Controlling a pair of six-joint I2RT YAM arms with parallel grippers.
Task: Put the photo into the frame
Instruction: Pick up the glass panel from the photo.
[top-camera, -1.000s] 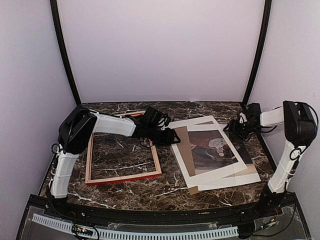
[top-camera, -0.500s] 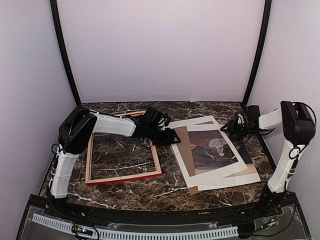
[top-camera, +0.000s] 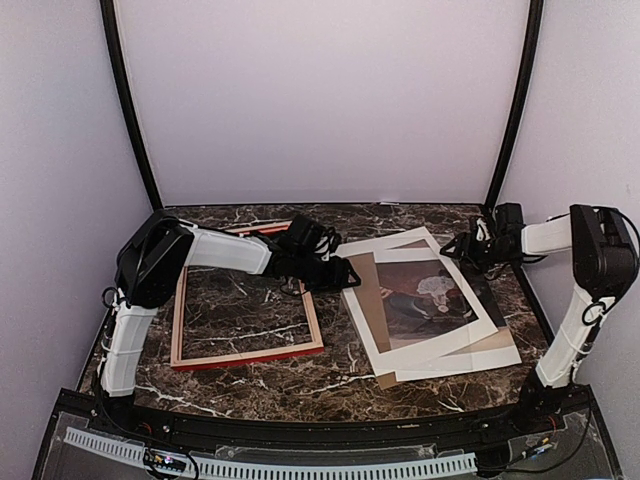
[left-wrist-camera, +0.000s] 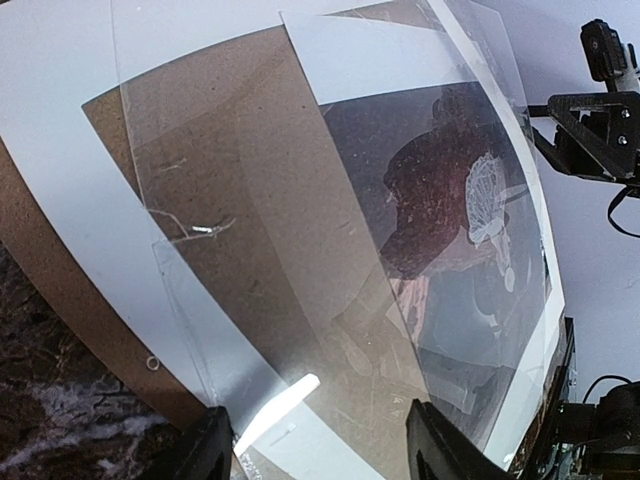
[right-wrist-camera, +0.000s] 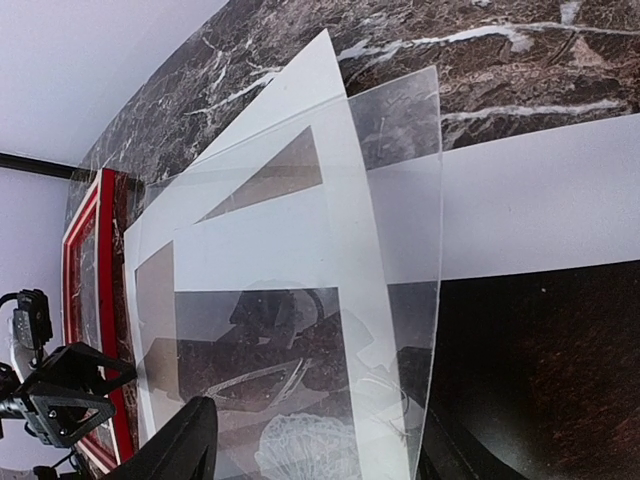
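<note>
So far: photo (top-camera: 425, 300) lies right of left hand (top-camera: 350, 275), outside frame (top-camera: 250, 355).
Hands: left hand and right hand (top-camera: 458, 247) both open.
Remaining: whole insertion.

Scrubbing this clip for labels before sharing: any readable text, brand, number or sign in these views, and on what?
No text is readable in any view.
photo: an image only, with no caption or writing visible.
frame, brown board, clear sheet: plain, no marks.
small board on the near rail: coloured specks only, too small to read.
</note>
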